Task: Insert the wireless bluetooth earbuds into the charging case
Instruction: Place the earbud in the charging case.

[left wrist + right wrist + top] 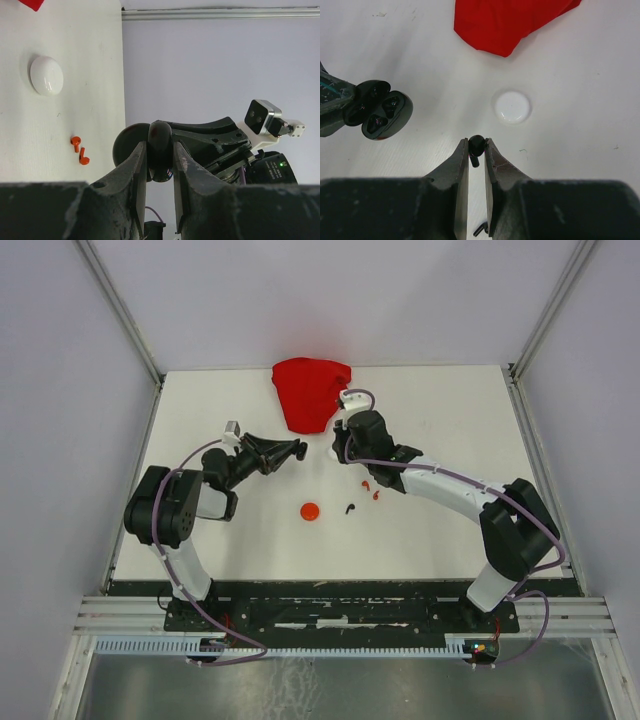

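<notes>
White bench (450,530), red cloth (312,392) at far edge: my left hand (160,152) clamps the open black case (385,111), my right hand (477,152) pinches one black earbud (476,143) near it, not yet seated; second black earbud (350,508) and red pair (372,490) lie loose.

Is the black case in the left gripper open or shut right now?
Open. The right wrist view shows the black case hinged apart, both inner halves facing the camera, clamped by the left gripper.
</notes>
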Tool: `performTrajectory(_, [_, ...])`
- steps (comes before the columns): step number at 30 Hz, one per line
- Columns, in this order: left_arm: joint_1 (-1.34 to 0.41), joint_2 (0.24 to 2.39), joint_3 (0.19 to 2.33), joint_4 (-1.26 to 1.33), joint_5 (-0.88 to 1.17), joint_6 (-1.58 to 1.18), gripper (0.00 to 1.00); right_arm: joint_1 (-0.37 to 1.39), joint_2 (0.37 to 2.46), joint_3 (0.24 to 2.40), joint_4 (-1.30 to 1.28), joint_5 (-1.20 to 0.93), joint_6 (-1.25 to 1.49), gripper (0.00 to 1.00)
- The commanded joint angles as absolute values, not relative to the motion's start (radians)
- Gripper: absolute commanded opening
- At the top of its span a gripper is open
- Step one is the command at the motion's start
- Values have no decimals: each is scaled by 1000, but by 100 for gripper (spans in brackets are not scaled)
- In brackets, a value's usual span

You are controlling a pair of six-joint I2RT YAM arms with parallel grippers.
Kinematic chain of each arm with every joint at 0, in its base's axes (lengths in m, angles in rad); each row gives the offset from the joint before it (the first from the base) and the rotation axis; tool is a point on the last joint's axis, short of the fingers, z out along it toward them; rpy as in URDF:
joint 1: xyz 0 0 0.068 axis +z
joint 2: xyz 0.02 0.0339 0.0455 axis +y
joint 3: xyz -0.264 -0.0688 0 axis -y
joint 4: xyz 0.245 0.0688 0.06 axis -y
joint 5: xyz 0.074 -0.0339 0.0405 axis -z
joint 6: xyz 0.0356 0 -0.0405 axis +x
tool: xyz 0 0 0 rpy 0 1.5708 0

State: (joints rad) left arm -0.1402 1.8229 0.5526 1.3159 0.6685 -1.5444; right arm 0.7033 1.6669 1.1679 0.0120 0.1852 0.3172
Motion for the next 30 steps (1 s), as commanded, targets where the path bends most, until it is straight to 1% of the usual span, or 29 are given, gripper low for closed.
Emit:
performTrajectory(1, [-151,1830,586,1378,696,-1571,3,695,1617,1164,82,181,313,11])
performTrajectory(23, [-188,1830,624,1330,731,-1546,3,646,1566,1053,280,23,313,11])
performTrajectory(30, [-204,1827,642,1292,739,-1526,3,616,1540,1002,382,-41,317,10])
